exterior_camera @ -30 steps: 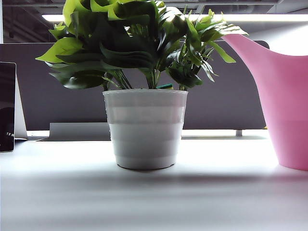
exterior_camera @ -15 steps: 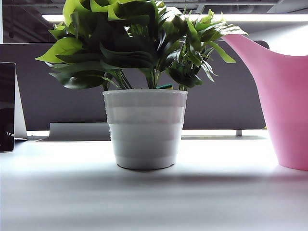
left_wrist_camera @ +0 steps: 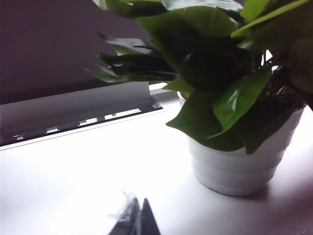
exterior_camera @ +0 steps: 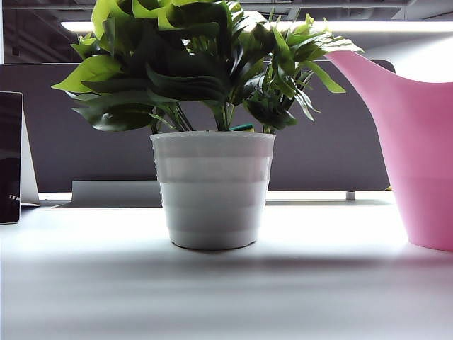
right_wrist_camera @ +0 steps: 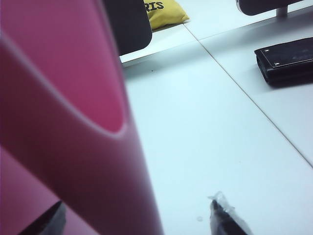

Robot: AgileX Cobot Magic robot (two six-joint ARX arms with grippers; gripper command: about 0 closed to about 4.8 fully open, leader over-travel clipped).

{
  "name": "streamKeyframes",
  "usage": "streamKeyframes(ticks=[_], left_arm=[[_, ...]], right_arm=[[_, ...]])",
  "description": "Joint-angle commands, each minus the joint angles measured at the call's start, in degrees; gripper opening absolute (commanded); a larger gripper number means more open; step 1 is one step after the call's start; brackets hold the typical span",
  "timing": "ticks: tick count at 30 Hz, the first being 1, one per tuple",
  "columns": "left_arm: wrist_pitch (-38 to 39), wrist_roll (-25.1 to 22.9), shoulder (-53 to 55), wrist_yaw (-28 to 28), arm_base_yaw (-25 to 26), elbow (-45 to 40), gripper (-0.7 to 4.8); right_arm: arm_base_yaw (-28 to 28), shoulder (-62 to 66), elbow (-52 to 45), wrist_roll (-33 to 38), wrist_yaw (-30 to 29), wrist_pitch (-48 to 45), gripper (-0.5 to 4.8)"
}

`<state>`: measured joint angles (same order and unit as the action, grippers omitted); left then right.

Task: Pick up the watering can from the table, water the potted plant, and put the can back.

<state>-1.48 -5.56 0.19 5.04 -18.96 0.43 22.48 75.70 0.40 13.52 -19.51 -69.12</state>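
Watering can (exterior_camera: 425,156) — smooth matte pink plastic, long tapering spout slanting up toward the leaves; stands on the bench (exterior_camera: 226,290) just beside the potted plant (exterior_camera: 212,127). Plant: broad glossy green leaves, white ribbed tapered pot. Right gripper (right_wrist_camera: 137,218) — fingers spread wide either side of the can's wall, not clenched. Left gripper (left_wrist_camera: 136,223) — fingers pressed together, low over the bench near the pot.

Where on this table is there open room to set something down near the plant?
Bare table lies between the potted plant and the watering can, also left of the pot and in front. Crowded at the can: the open right gripper straddles it. The shut left gripper rests beside the pot.
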Motion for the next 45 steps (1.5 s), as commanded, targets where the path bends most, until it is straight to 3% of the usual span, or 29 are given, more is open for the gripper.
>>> streamKeyframes(ticks=[1, 10, 21, 33, 35, 38, 39, 40, 42, 43, 45], left_arm=[[-0.7, 0.0, 0.0, 0.2, 0.2, 0.1, -0.05], [-0.8, 0.0, 0.0, 0.2, 0.1, 0.1, -0.05], [-0.7, 0.0, 0.0, 0.2, 0.1, 0.1, -0.05], [-0.7, 0.0, 0.0, 0.2, 0.2, 0.1, -0.05], [-0.8, 0.0, 0.0, 0.2, 0.2, 0.1, -0.05], [-0.6, 0.0, 0.0, 0.1, 0.4, 0.1, -0.05], [-0.5, 0.0, 0.0, 0.2, 0.5, 0.1, -0.05], [-0.3, 0.0, 0.0, 0.2, 0.7, 0.1, -0.05], [-0.3, 0.0, 0.0, 0.4, 1.5, 0.1, -0.05], [-0.3, 0.0, 0.0, 0.3, 2.2, 0.1, -0.05], [-0.3, 0.0, 0.0, 0.4, 4.4, 0.1, -0.05]], right_arm=[[0.0, -4.7, -0.1, 0.0, 0.1, 5.2, 3.77], [0.0, -21.6, 0.0, -2.0, 0.4, 25.0, 3.79], [-0.1, -36.7, 0.0, -1.9, 0.5, 39.0, 3.89], [-0.1, -73.9, 0.5, -1.9, 4.7, 72.5, 3.93], [0.0, -75.8, 1.0, -1.7, 5.5, 75.5, 3.66], [-0.1, -73.9, 2.3, -1.6, 3.6, 77.1, 3.65], [-0.1, -73.9, 2.5, -1.5, 2.3, 77.1, 3.55], [-0.1, -74.2, 2.9, -1.0, 0.2, 77.1, 3.06], [-0.1, -74.7, 3.8, -1.0, -3.3, 77.4, 1.28], [-0.1, -75.4, 4.5, -1.1, -6.1, 78.0, -0.05], [-0.1, -75.6, 6.0, -0.6, -8.4, 78.3, -0.09]])
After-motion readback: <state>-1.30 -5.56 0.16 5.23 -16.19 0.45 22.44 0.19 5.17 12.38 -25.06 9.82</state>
